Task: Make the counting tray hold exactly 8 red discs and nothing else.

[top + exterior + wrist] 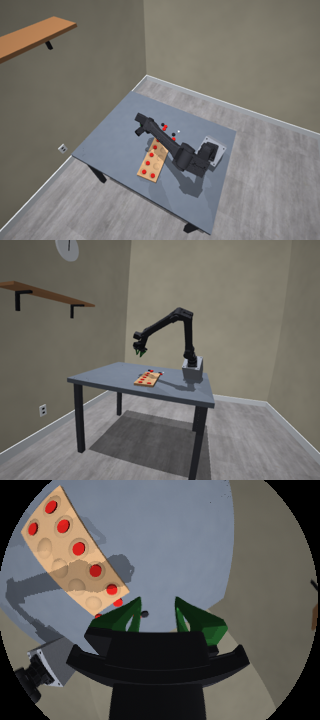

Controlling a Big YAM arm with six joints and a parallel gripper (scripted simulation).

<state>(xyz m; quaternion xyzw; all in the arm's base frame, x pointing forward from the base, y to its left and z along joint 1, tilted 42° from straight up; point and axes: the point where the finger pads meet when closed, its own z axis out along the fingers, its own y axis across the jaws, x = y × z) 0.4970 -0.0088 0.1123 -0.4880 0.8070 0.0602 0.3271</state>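
Note:
The wooden counting tray (159, 173) (143, 385) (85, 600) lies flat. One long row has a red disc in each pocket, such as this end disc (143, 171) (51, 507). The other row has one red disc (152, 175) (148, 383) (33, 528) at the same end; its remaining pockets are empty. A loose red disc (118, 602) lies just past the tray's other end. Another red disc (173, 138) (161, 374) lies near that end's corner. Two red discs (165, 126) (164, 129) lie close together farther off. My gripper (138, 355) (158, 600) is partly open and empty, high above the table.
A black disc (162, 124) (144, 614) lies beside the red pair. Another black disc (173, 134) and a white disc (178, 131) (163, 372) lie nearer the arm's base (221, 151) (192, 373). A wooden shelf (51, 28) (46, 292) is on the wall.

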